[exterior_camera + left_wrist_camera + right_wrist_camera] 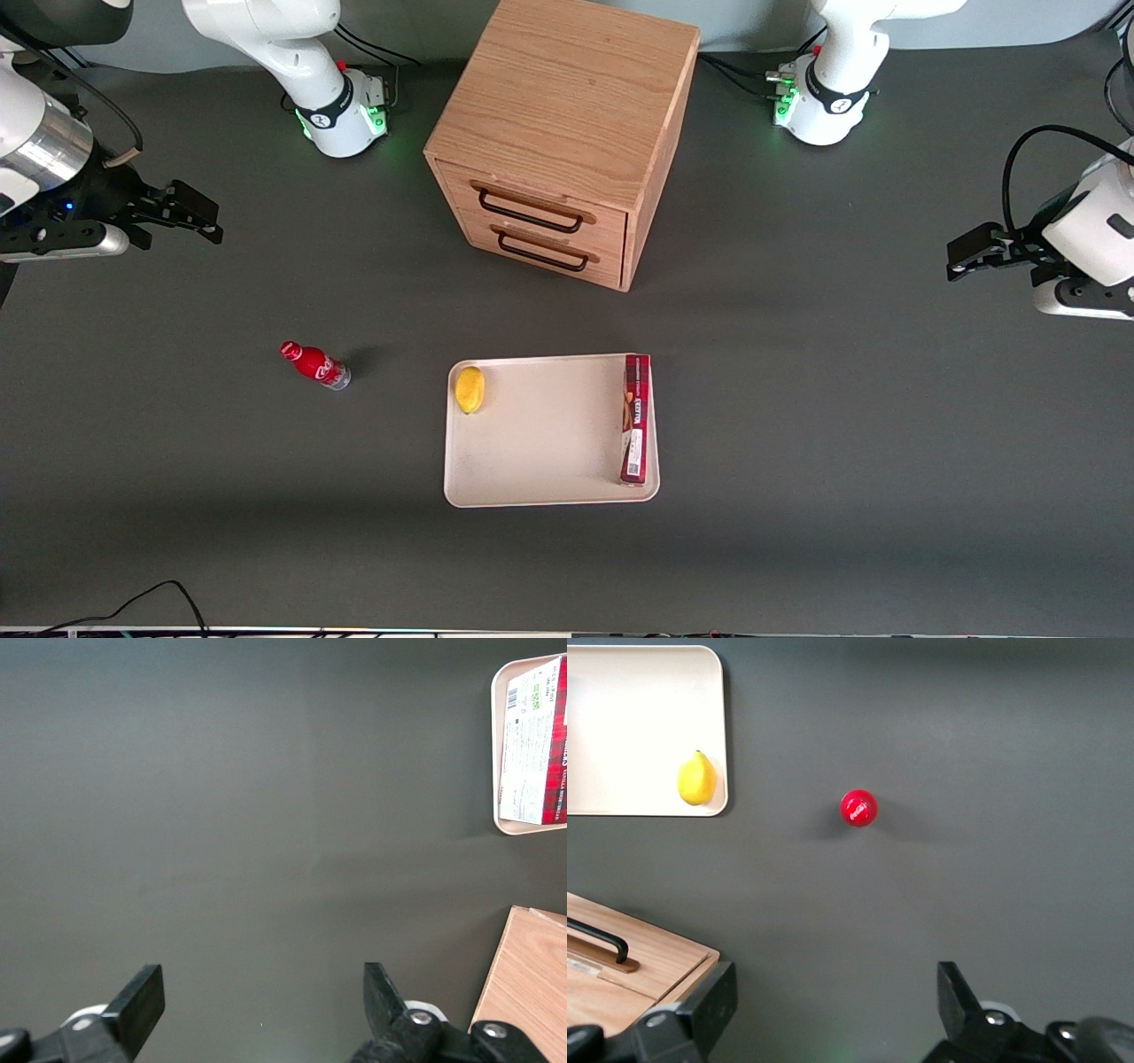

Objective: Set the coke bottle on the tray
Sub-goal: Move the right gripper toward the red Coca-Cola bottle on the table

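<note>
Small red coke bottle [314, 364] upright on dark grey table [842, 425], beside large cream-beige rectangular tray [540, 443], apart from it; black two-finger hand [190, 217] spread wide, empty, well above table

We see the coke bottle [315, 363] [858, 808], small and red with a red cap and silvery-clear base, standing upright on the dark table, well apart from the tray [540, 434] [638, 726] toward the working arm's end. The cream-beige rectangular tray lies flat, with rounded corners and a low rim.
</note>
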Robot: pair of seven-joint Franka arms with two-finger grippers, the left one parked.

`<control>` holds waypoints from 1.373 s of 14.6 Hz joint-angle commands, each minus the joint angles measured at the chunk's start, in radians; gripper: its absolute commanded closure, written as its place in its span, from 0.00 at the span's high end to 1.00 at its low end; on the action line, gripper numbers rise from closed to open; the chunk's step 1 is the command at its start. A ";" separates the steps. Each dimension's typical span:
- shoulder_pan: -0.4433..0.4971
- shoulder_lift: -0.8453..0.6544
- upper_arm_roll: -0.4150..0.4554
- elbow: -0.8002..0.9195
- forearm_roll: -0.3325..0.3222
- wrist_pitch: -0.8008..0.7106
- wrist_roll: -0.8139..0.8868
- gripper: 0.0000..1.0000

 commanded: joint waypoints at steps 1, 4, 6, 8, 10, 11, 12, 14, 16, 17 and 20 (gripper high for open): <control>-0.015 0.015 0.013 0.035 -0.024 -0.034 0.000 1.00; -0.009 0.034 0.013 0.041 -0.031 -0.034 0.007 1.00; -0.015 0.047 0.013 0.033 -0.034 -0.034 0.035 1.00; -0.015 0.110 0.013 0.032 -0.046 -0.011 0.035 1.00; -0.018 0.161 0.013 0.015 -0.052 0.059 0.037 1.00; -0.017 0.172 0.013 -0.013 -0.052 0.108 0.037 1.00; -0.017 0.175 0.013 -0.055 -0.052 0.165 0.037 1.00; -0.011 0.179 0.013 -0.144 -0.052 0.301 0.037 1.00; -0.008 0.189 0.013 -0.242 -0.054 0.435 0.038 1.00; -0.006 0.189 0.013 -0.293 -0.054 0.501 0.038 1.00; -0.006 0.210 0.015 -0.402 -0.054 0.682 0.040 1.00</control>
